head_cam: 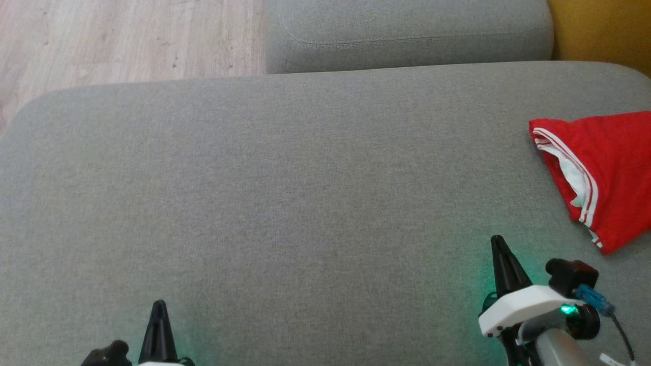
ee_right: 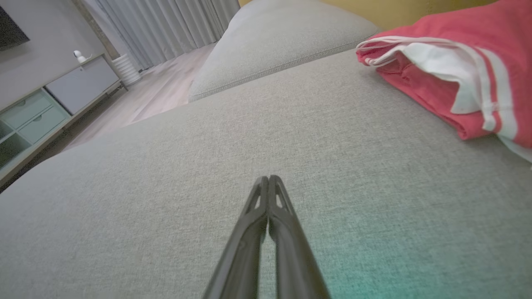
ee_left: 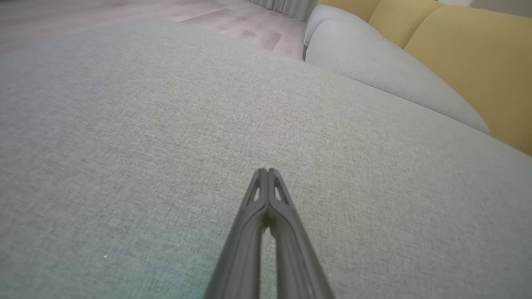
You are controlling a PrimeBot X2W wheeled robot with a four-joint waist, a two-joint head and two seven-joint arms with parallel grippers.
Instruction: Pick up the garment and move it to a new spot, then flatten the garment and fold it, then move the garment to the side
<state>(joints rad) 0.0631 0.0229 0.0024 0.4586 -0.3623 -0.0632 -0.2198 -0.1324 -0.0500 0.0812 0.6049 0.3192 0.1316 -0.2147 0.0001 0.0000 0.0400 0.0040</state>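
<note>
The garment is red with white stripes and a white lining, folded into a compact stack at the right edge of the grey sofa seat. In the right wrist view the garment lies at the upper right. My right gripper hovers low over the seat, below and left of the garment, apart from it; its fingertips are pressed together, shut on nothing. My left gripper is at the lower left, also shut and empty over bare cushion.
A second grey cushion lies beyond the seat, with yellow upholstery at the far right. Wooden floor is at the upper left. A low cabinet and curtains stand across the room.
</note>
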